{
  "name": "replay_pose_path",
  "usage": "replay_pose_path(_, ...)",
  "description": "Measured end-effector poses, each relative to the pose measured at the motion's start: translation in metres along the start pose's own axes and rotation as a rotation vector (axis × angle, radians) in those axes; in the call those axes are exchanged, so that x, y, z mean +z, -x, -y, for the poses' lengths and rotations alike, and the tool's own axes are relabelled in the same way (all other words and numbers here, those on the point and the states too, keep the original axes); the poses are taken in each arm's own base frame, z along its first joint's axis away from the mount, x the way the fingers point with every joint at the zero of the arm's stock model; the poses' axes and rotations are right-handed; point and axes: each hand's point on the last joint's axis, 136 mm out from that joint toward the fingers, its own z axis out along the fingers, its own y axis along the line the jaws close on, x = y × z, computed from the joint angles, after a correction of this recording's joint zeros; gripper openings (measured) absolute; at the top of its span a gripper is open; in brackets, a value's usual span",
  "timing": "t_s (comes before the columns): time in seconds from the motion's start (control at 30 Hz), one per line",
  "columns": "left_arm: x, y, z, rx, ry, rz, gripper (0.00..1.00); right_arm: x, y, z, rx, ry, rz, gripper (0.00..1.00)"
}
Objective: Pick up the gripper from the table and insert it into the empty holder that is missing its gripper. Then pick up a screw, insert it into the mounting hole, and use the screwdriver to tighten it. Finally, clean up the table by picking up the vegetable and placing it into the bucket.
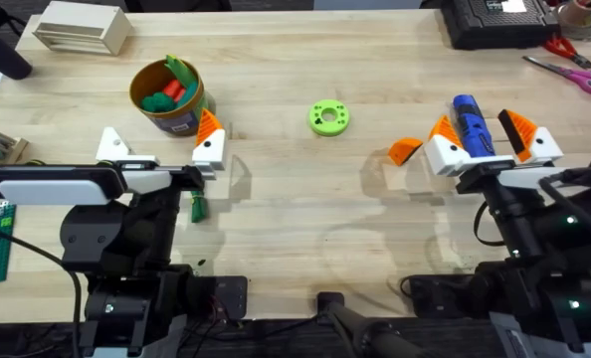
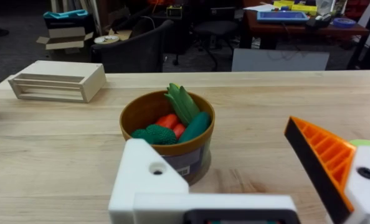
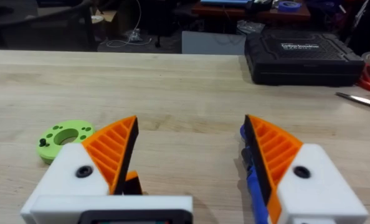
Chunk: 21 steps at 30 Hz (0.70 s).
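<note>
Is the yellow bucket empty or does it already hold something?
Not empty. The bucket stands upright and holds several toy vegetables, green and orange, seen from overhead and left wrist.

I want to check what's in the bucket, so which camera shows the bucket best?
The left wrist view: the bucket sits close and central, its toy vegetables plainly visible past the holder. The overhead view shows it small, from above. The right wrist view faces the lime-green disc instead.

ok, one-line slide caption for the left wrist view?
Left wrist view: bucket of toy vegetables beyond a bare white holder and one orange finger.
</note>
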Motion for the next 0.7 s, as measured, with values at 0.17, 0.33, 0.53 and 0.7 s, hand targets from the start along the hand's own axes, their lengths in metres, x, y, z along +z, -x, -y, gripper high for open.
replay_pose_path(0.17, 0.0, 0.0, 0.0, 0.003, 0.0, 0.0, 0.943, 0.0, -0.001, 0.0, 0.0, 0.0, -0.004, 0.989)
replay_pose_path(0.33, 0.0, 0.002, 0.0, 0.006, 0.0, 0.009, 0.943, 0.0, -0.001, 0.001, 0.0, -0.004, -0.006, 0.989)
replay_pose_path(0.53, -0.002, -0.004, 0.0, -0.002, 0.001, -0.047, 0.945, -0.003, -0.004, 0.004, 0.029, -0.027, -0.046, 0.989)
replay_pose_path(0.7, -0.017, 0.037, -0.005, -0.002, 0.029, -0.08, 0.946, -0.018, -0.006, 0.004, 0.062, -0.034, -0.188, 0.989)
